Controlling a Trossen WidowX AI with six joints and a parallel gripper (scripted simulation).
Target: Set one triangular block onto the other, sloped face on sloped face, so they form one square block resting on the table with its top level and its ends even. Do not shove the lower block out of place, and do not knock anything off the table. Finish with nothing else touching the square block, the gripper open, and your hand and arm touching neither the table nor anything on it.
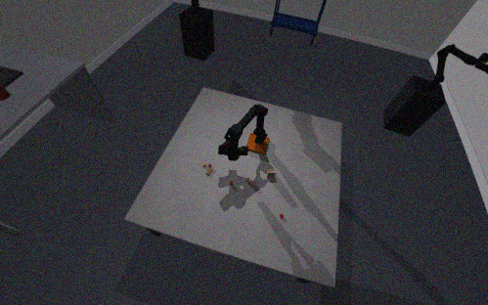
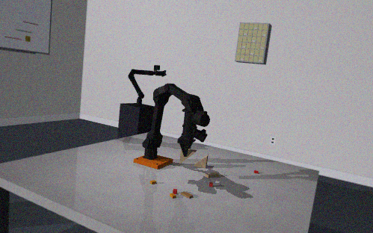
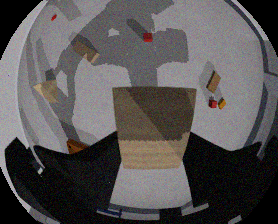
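Wrist and exterior views show the gripper [image 3: 151,163] clamped on a triangular block [image 3: 152,129]; exterior shows the second block [image 2: 202,162].

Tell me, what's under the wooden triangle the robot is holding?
The hand grips one triangular block. Below it the wrist view shows grey table and shadow; whatever lies straight beneath stays covered by the block.

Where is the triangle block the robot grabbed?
In the exterior view, the held triangular block hangs in the gripper, between the orange base and the other triangular block, which stands on the table.
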